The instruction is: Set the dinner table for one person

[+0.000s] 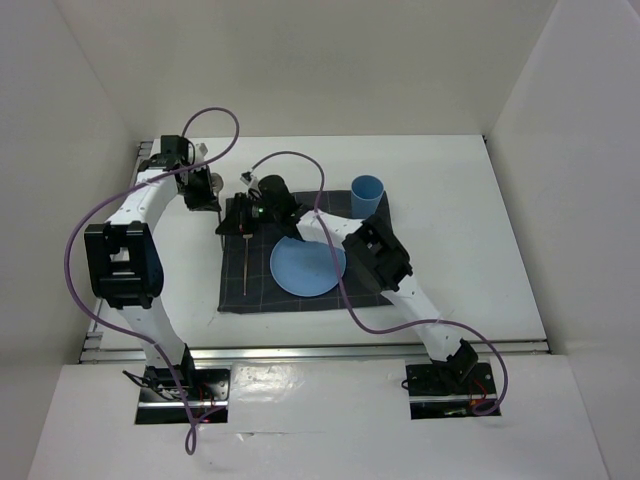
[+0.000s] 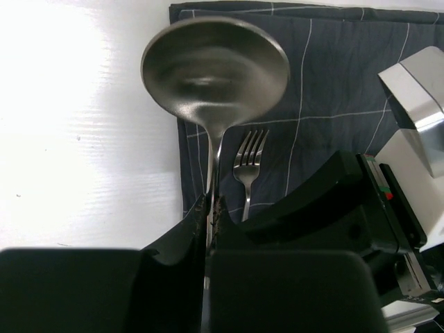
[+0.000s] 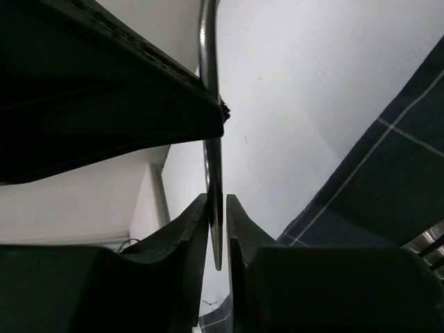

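Note:
My left gripper (image 2: 211, 201) is shut on the handle of a silver spoon (image 2: 215, 69) and holds it above the left edge of the dark checked placemat (image 2: 333, 69). In the top view the left gripper (image 1: 216, 198) meets my right gripper (image 1: 236, 215) at the placemat's far left corner. In the right wrist view the spoon handle (image 3: 211, 159) ends between my right gripper's (image 3: 217, 201) narrowly parted fingers. It touches one finger; a thin gap shows at the other. A fork (image 2: 250, 163) lies on the placemat, left of a blue plate (image 1: 308, 267). The white dinner table (image 1: 450, 250) carries it all.
A blue cup (image 1: 367, 193) stands at the placemat's far right corner. The right arm reaches across the plate and placemat (image 1: 260, 295). White walls enclose the table, and a metal rail (image 1: 300, 350) runs along its near edge.

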Available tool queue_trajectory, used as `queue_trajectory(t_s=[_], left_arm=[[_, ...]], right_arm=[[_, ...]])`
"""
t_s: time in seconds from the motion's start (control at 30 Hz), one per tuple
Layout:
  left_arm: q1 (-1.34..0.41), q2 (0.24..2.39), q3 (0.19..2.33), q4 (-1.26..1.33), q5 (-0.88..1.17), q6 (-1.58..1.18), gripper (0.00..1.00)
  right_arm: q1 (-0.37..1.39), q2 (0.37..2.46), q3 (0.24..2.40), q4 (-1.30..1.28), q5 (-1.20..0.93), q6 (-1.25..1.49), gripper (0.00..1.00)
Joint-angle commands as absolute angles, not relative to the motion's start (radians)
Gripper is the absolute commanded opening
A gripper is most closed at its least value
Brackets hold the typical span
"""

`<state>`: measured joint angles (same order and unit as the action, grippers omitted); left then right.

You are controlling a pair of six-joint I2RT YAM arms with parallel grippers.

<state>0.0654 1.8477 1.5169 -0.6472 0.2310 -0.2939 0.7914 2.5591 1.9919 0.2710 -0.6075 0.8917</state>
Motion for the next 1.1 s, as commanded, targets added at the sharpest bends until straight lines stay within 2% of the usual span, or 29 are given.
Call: queue_trajectory(t_s=[0.0,0.03,0.17,0.23,0.33,0.37,0.4,0.53,1.07], left_arm=[[0.060,1.839,1.545,-0.641,0.235,-0.304,0.00],[0.060,1.839,1.545,-0.641,0.235,-0.304,0.00],[0.060,1.839,1.536,-0.641,0.235,-0.282,0.00],[0.060,1.839,1.569,-0.675,0.244,-0.261,0.00],[0.060,1.838,1.620,-0.727,0.223,-0.227,0.14],[0.060,1.829,1.629,-0.738,0.212,-0.218,0.23],[0.060,1.816,1.640,-0.747,0.212,-0.206,0.29],[0.078,1.737,1.640,-0.768,0.177,-0.184,0.41],[0.132,1.694,1.545,-0.787,0.199,-0.141,0.42]], right_arm=[[0.787,2.551,2.020,0.351,-0.614,0.905,0.22],[0.787,2.551,2.011,0.351,-0.614,0.905,0.20],[0.776,2.540,2.000,0.370,-0.623,0.928,0.00],[0.776,2.521,1.974,0.393,-0.646,0.954,0.00],[0.756,2.470,1.919,0.419,-0.667,0.965,0.00],[0.744,2.451,1.901,0.419,-0.667,0.965,0.00],[0.732,2.433,1.867,0.407,-0.678,0.965,0.00],[0.701,2.305,1.763,0.348,-0.731,0.965,0.00],[0.609,1.925,1.263,0.328,-0.723,0.893,0.00]])
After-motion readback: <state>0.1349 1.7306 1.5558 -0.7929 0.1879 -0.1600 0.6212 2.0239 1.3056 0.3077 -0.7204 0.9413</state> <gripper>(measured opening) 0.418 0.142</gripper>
